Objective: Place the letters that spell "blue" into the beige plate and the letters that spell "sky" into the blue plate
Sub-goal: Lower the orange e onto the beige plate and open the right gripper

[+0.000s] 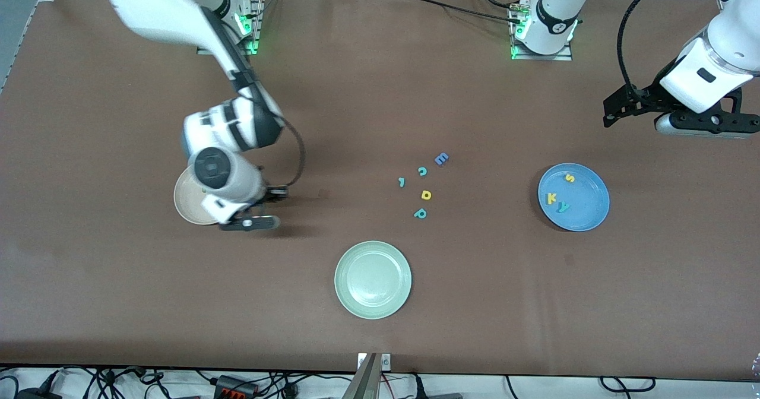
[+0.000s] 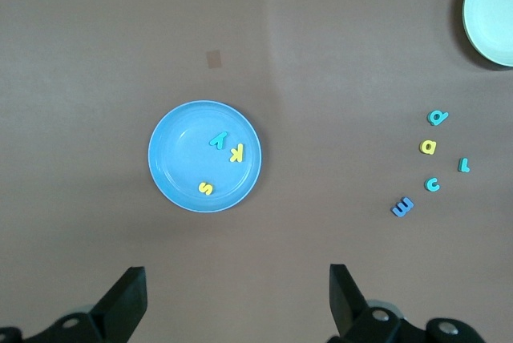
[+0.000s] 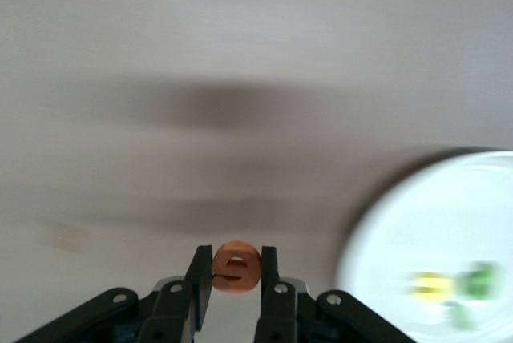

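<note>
My right gripper (image 3: 236, 269) is shut on the orange e (image 3: 236, 266), held between its fingers. It hangs over bare table (image 1: 261, 206) just beside the beige plate (image 1: 185, 200), which the arm half covers. In the right wrist view, blurred yellow (image 3: 433, 285) and green (image 3: 478, 279) pieces lie in that plate (image 3: 401, 231). The blue plate (image 1: 589, 200) holds the yellow s (image 1: 569, 178), yellow k (image 1: 551, 198) and teal y (image 1: 563, 207). My left gripper (image 2: 236, 279) waits open and empty, high over the left arm's end of the table (image 1: 700, 123), above the blue plate (image 2: 180, 159).
A pale green plate (image 1: 373, 279) sits nearest the front camera. Loose letters lie mid-table: a blue E (image 1: 441, 159), a teal c (image 1: 423, 171), a small teal piece (image 1: 402, 181), a yellow d (image 1: 426, 195) and a teal p (image 1: 420, 213).
</note>
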{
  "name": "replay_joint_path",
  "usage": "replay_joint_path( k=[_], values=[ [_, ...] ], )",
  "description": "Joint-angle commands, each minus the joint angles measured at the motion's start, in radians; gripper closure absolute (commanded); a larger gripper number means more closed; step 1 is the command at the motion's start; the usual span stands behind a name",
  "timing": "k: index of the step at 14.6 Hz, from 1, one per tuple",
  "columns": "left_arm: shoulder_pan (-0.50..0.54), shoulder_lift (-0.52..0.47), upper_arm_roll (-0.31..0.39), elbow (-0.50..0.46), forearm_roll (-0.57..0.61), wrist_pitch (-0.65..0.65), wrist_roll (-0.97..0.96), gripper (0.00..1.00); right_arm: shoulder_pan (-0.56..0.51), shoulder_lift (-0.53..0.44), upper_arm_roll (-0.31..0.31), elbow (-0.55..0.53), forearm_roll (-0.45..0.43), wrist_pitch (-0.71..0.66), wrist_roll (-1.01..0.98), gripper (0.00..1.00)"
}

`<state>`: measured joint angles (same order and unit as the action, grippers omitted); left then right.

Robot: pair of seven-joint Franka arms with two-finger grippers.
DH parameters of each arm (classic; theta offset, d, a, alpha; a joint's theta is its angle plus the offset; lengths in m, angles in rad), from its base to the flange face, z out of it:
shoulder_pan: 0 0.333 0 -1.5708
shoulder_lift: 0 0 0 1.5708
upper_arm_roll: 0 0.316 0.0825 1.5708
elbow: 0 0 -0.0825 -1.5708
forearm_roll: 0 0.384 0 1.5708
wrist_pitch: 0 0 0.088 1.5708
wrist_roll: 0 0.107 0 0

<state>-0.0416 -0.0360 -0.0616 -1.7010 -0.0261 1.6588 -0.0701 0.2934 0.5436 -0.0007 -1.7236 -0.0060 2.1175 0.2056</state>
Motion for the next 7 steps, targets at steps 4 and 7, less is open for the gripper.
replay_joint_path(
  k=[4,7],
  values=[
    [0.003,0.01,-0.001,0.027,-0.015,-0.019,0.023,0.0,-0.201,-0.096,0.021,-0.185,-0.008,0.013,-0.227,0.91],
    [0.003,0.01,0.0,0.027,-0.017,-0.019,0.023,0.0,-0.204,-0.07,0.021,-0.188,-0.006,0.021,-0.226,0.9]
  ],
)
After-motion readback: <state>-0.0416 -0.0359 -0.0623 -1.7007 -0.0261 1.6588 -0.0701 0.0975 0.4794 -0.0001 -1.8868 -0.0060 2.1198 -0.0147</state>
